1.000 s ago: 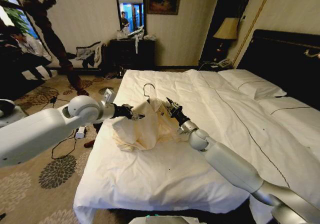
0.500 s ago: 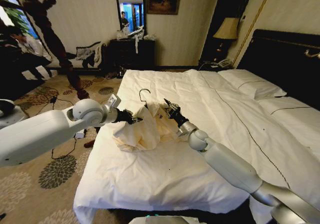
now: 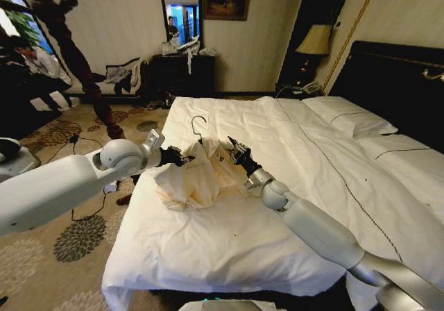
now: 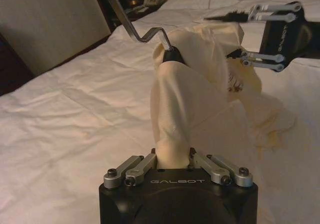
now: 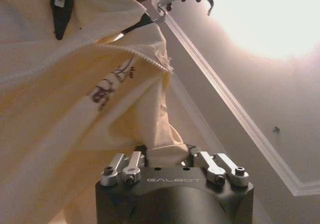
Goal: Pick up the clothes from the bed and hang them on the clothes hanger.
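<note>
From the head view, both arms are meeting over the near left part of the bed (image 3: 291,186), the left gripping one side and the right letting go of the other side of a cream shirt (image 3: 198,179) that is bunching up just above the white sheet. The left gripper (image 3: 182,160) is pinching the shirt's left edge and the right gripper (image 3: 234,149) is opening at its right edge; the hook of the hanger (image 3: 199,125) is sticking up between them (its dark body is mostly buried in cloth).

In the left wrist view, the left gripper (image 4: 172,159) is clamping a fold of the shirt (image 4: 195,99), and the hanger (image 4: 150,31) is poking out of the collar. The right gripper (image 4: 250,34) is letting go of the far side.

In the right wrist view, the right gripper (image 5: 165,156) is loosening its hold on a wad of the shirt (image 5: 75,99); the hanger (image 5: 172,1) seems to be lying inside the neck opening
</note>
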Motion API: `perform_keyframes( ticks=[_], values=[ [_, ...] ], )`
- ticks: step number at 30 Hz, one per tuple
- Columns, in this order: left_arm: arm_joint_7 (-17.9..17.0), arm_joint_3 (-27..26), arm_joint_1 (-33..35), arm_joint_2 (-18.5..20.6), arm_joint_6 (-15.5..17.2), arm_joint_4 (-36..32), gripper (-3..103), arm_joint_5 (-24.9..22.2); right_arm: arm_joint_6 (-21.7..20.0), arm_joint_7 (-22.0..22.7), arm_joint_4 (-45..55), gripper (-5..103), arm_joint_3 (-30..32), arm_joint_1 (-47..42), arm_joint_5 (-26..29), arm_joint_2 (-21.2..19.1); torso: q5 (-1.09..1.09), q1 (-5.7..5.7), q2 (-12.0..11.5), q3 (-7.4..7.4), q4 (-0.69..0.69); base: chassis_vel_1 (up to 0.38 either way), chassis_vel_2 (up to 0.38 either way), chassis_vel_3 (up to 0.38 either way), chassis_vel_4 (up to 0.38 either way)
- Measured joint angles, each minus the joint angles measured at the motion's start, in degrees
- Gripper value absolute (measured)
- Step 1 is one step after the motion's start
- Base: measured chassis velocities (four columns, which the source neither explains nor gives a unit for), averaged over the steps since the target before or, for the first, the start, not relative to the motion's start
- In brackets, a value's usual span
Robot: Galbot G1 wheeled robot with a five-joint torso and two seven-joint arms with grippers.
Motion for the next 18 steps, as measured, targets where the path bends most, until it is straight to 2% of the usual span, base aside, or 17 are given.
perform_keyframes(
  ticks=[3, 6, 9, 10, 12, 15, 16, 17, 18],
  values=[
    [-0.63, -0.58, 0.67, 0.01, -0.97, 0.4, 15, 0.92, -0.84, 0.16, 1.02, 53, -0.02, 0.14, 0.96, -0.45, 0.0, 0.0, 0.0, 0.0, 0.0, 0.0, 0.0, 0.0, 0.0],
    [-1.36, -1.29, 1.57, 0.1, -1.58, 0.51, 15, 1.29, -1.33, 0.24, 1.77, 59, -0.15, 0.09, 1.84, -0.89, 0.0, 0.0, 0.0, 0.0, -0.01, 0.0, 0.0, 0.0, 0.0],
    [-1.68, -1.88, 2.64, 0.53, -2.44, 0.49, 15, 2.21, -1.5, 0.21, 3.03, 75, -0.25, -0.2, 2.68, -1.66, 0.0, 0.0, 0.0, 0.0, 0.0, 0.0, 0.0, 0.0, 0.0],
    [-1.68, -1.88, 2.64, 0.53, -2.44, 0.49, 15, 2.21, -1.5, 0.21, 3.03, 75, -0.25, -0.2, 2.68, -1.66, 0.0, 0.0, 0.0, 0.0, 0.0, 0.0, 0.0, 0.0, 0.0],
    [-1.89, -2.26, 3.09, 0.81, -2.91, 0.46, 15, 2.46, -1.51, -0.05, 4.19, 85, -0.19, -0.92, 3.97, -2.43, 0.0, 0.0, 0.0, 0.0, 0.01, 0.0, 0.0, 0.0, 0.0],
    [-2.13, -2.59, 3.18, 1.0, -3.27, 0.39, 15, 2.41, -1.56, -0.27, 5.23, 91, 0.52, -2.2, 5.87, -3.29, 0.01, 0.0, 0.0, 0.0, 0.01, 0.0, 0.0, 0.0, 0.0],
    [-2.35, -2.82, 3.19, 1.1, -3.52, 0.28, 15, 2.34, -1.72, -0.34, 6.09, 96, 1.38, -3.6, 8.25, -4.28, 0.0, 0.0, 0.0, 0.0, 0.01, 0.0, 0.0, 0.0, 0.0],
    [-2.45, -2.96, 3.19, 1.2, -3.66, 0.18, 15, 2.24, -1.89, -0.32, 6.58, 96, 1.83, -4.46, 9.84, -4.88, 0.0, 0.0, 0.0, 0.0, 0.01, 0.0, 0.0, 0.0, 0.0],
    [-2.72, -3.22, 3.18, 1.42, -3.94, -0.01, 15, 1.96, -2.71, -0.18, 7.95, 99, 3.35, -7.27, 14.96, -6.3, 0.01, 0.0, 0.0, 0.0, 0.01, 0.0, 0.0, 0.0, 0.0]
  ],
)
